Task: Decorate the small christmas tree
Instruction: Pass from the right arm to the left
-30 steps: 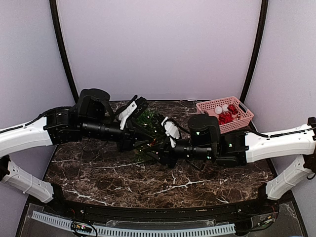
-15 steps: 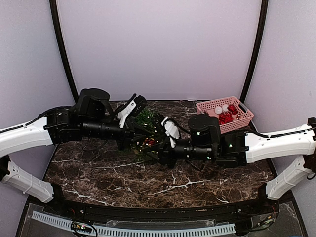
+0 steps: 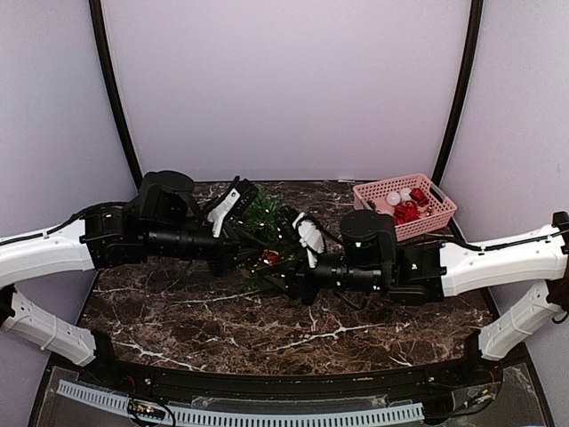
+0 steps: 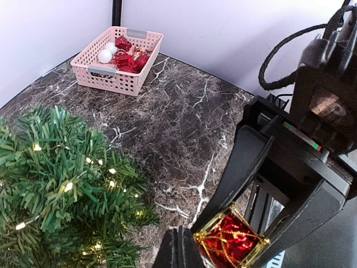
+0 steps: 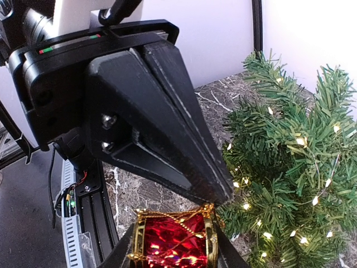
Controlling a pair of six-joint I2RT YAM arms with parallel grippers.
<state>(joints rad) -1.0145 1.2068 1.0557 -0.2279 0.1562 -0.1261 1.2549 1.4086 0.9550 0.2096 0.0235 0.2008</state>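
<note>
Soft, even light falls from above, leaving the pale lilac walls [image 3: 284, 89] bright and shadows faint. In the overhead view the dark veined marble worktop [image 3: 267, 329] carries a dull sheen. The small green needle-branched christmas tree [image 3: 262, 213] sinks into the black arms [image 3: 178, 238] at centre, and the black upright poles [image 3: 111, 89] bow at both edges. Wrist views are crisper: the tree's tiny lights glow warm white, and the red foil drum ornament with gold trim [image 5: 173, 240] glints at bottom centre.

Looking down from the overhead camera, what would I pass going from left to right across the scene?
left arm's white forearm → small christmas tree → pink basket → right arm's white forearm
</note>
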